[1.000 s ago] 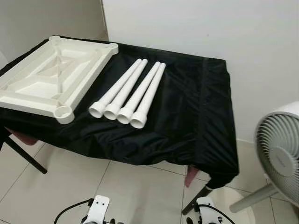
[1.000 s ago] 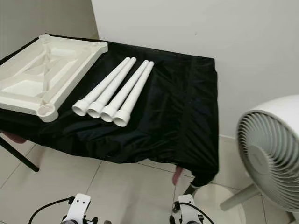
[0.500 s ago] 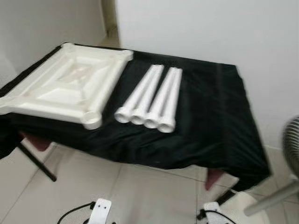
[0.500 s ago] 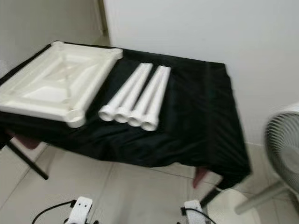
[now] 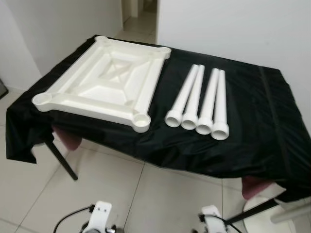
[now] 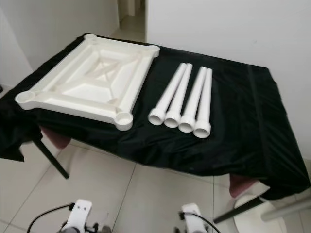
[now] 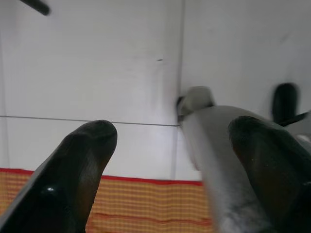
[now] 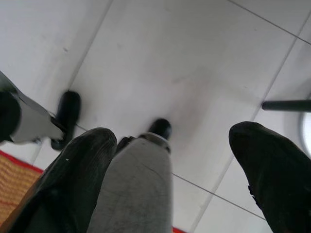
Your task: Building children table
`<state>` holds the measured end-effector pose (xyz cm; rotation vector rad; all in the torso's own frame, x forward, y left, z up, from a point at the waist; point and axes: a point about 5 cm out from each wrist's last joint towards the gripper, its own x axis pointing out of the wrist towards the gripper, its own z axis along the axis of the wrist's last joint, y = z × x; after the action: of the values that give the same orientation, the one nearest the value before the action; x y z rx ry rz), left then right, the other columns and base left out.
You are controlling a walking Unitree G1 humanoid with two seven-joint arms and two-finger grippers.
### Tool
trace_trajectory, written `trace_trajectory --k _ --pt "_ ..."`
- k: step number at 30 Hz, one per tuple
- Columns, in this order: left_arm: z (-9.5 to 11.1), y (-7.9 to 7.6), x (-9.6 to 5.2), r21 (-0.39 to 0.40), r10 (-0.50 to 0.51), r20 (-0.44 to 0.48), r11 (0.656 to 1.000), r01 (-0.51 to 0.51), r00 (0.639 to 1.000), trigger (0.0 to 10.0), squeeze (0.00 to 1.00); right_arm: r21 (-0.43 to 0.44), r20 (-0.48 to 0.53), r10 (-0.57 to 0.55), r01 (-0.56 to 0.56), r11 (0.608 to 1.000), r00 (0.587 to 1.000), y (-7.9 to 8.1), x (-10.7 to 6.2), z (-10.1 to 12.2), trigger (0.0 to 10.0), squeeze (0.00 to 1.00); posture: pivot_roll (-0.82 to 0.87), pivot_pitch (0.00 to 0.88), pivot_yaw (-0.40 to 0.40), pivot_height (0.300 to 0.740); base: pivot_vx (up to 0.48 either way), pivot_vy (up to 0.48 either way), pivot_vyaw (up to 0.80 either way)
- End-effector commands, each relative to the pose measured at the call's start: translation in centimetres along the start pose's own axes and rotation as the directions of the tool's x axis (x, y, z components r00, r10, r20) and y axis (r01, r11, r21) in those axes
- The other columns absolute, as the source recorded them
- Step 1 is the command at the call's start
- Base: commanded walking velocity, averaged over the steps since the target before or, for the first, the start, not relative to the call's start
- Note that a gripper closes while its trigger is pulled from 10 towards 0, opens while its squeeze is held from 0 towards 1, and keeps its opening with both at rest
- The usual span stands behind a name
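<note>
Both tools hang low over the tiled floor: our left tool (image 7: 170,170) and right tool (image 8: 175,174) each have their fingers spread apart, holding nothing. On the black-draped worktop (image 5: 252,145), the white tabletop (image 5: 104,87) lies underside up toward the left edge, its corner socket (image 5: 142,120) near the front edge. Four white legs (image 5: 199,104) lie side by side just beside it, wide ends forward. We judge it best to step close first, then take the nearest leg by mid-shaft.
</note>
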<state>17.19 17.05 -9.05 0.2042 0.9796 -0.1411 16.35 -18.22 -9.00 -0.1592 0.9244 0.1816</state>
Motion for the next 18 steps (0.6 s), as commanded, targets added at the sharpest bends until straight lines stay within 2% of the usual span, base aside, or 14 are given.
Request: trace_trajectory --k 1,2,6,10,18 --pt "-0.5 -0.4 0.0 0.001 0.012 -0.029 1.0 -0.012 1.0 10.0 0.0 -0.009 -0.044 -0.02 0.02 1.0 0.999 -0.9 -0.5 -1.2 10.0 0.0 0.12 0.0 -0.013 0.74 0.0 0.454 0.0" --pt "-0.5 -0.4 0.0 0.001 0.012 -0.028 1.0 -0.012 1.0 10.0 0.0 -0.011 -0.045 -0.019 0.019 1.0 0.999 -0.9 -0.4 -1.2 10.0 0.0 0.12 0.0 -0.014 0.74 0.0 0.454 0.0" --pt "-0.3 -0.4 0.0 0.004 0.016 -0.023 1.0 -0.016 1.0 10.0 0.0 -0.018 -0.048 -0.016 0.015 1.0 0.999 -0.8 -0.4 -1.2 10.0 0.0 0.12 0.0 -0.016 0.74 0.0 0.0 0.0" --pt "-1.3 0.0 -0.3 0.014 0.026 -0.026 1.0 -0.026 0.999 10.0 0.0 -0.022 -0.048 -0.013 0.012 1.0 0.999 -0.8 -0.4 -1.1 10.0 0.0 0.13 0.0 -0.019 0.74 0.0 0.0 0.0" --pt "-1.1 0.3 -0.3 0.035 0.035 -0.017 0.999 -0.034 0.999 10.0 0.0 -0.026 -0.044 -0.009 0.008 1.0 0.999 -0.6 -0.2 -0.8 10.0 0.0 0.14 0.0 -0.019 0.74 0.0 0.0 0.0"
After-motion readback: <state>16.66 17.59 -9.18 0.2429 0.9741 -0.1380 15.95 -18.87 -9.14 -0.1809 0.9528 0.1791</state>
